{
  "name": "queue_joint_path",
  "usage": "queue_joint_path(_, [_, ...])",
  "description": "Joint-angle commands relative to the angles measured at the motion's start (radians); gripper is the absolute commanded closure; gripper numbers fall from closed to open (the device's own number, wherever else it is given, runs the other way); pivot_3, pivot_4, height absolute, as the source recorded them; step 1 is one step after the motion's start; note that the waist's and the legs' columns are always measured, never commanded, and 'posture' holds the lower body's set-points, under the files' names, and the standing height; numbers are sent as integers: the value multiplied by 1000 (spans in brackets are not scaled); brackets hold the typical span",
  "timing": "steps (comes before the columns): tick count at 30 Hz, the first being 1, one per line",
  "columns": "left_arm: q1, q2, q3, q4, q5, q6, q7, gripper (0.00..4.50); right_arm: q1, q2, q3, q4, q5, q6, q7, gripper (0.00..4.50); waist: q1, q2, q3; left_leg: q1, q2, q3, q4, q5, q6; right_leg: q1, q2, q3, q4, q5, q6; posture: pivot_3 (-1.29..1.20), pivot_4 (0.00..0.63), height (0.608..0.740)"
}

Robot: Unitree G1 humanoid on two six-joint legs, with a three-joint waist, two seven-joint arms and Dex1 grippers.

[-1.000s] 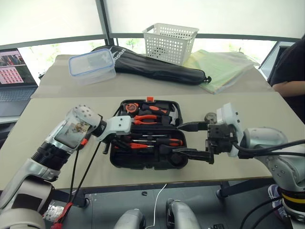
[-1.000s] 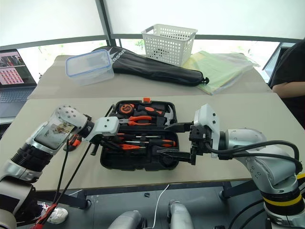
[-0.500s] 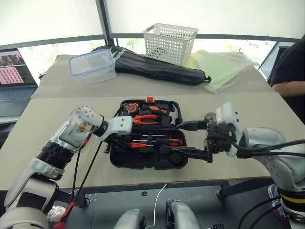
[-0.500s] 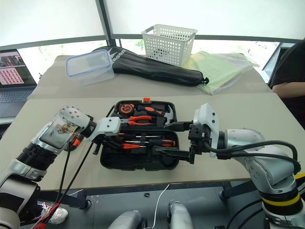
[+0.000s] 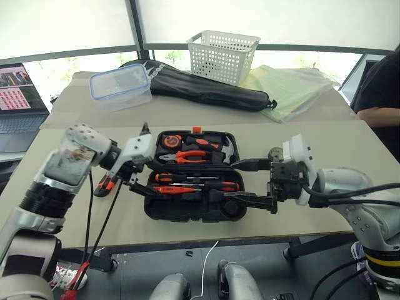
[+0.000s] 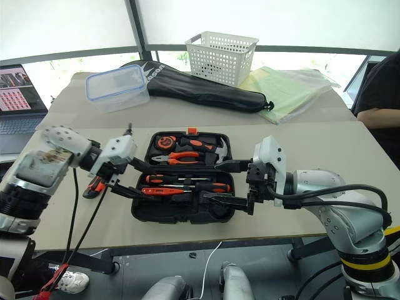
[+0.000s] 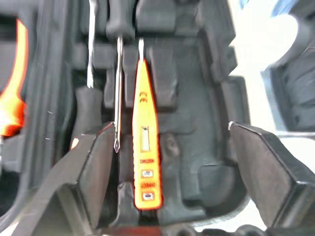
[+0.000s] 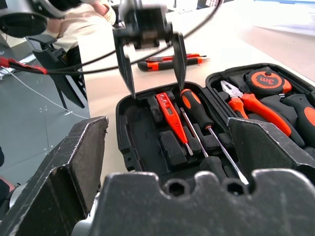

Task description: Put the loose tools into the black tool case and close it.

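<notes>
I see the rectangular black moulded plastic tool case [image 5: 192,176] lying open on the beige table [image 5: 325,140]. My left gripper [image 6: 128,178] hangs over the case's left end, its two black fingers spread apart and holding nothing. Beneath it the slim orange tester pen [image 7: 143,152] sits in a front recess beside the two orange-and-black-handled screwdrivers [image 8: 202,120]. The orange-black utility knife [image 8: 170,61] lies on the table just left of the case. My right gripper [image 5: 249,183] hovers over the case's right end, jaws wide and empty.
</notes>
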Motion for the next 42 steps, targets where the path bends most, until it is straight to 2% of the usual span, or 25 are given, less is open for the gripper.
queue_joint_path(1, [56,-73,100,13,-58,-44,112,1326,5,-1,-9,-15,1,-22,4,0,1,0,0,0,0,0,0,0,0,0,0,0,0,0,0,0,150,740])
queue_joint_path(4, [113,-136,126,43,-38,-100,208,2443,3,0,-5,-13,-3,-22,3,0,5,0,0,0,0,0,2,0,0,0,0,0,0,0,0,0,150,740])
queue_joint_path(8, [160,-174,114,57,-26,-163,249,3965,3,-2,1,-11,-8,-22,6,0,3,0,0,-1,0,0,3,0,0,0,0,0,0,1,1,0,150,740])
queue_joint_path(9, [165,-180,112,59,-28,-168,255,4315,3,-3,2,-11,-9,-23,7,0,3,0,0,-1,0,0,3,0,0,0,0,0,0,1,1,0,150,740])
queue_joint_path(10, [167,-188,109,64,-26,-174,265,4475,3,-3,3,-10,-11,-24,8,0,3,0,0,-1,0,0,3,0,0,0,0,0,0,1,1,0,150,740])
queue_joint_path(21, [257,-207,69,10,14,-237,317,4475,-4,7,-4,-6,14,-3,-15,0,3,0,0,-1,0,0,2,0,0,0,-1,0,0,1,1,0,150,740])
queue_joint_path(32, [296,-198,47,113,88,-359,349,4475,-25,14,8,7,20,4,-32,0,3,0,-1,0,0,0,2,0,0,1,-1,0,0,1,1,0,150,740])
queue_joint_path(42, [379,-201,63,-18,45,-308,371,4475,-49,22,26,45,3,-6,-19,0,2,0,-2,1,0,0,1,0,0,1,-1,1,0,1,1,0,150,740])
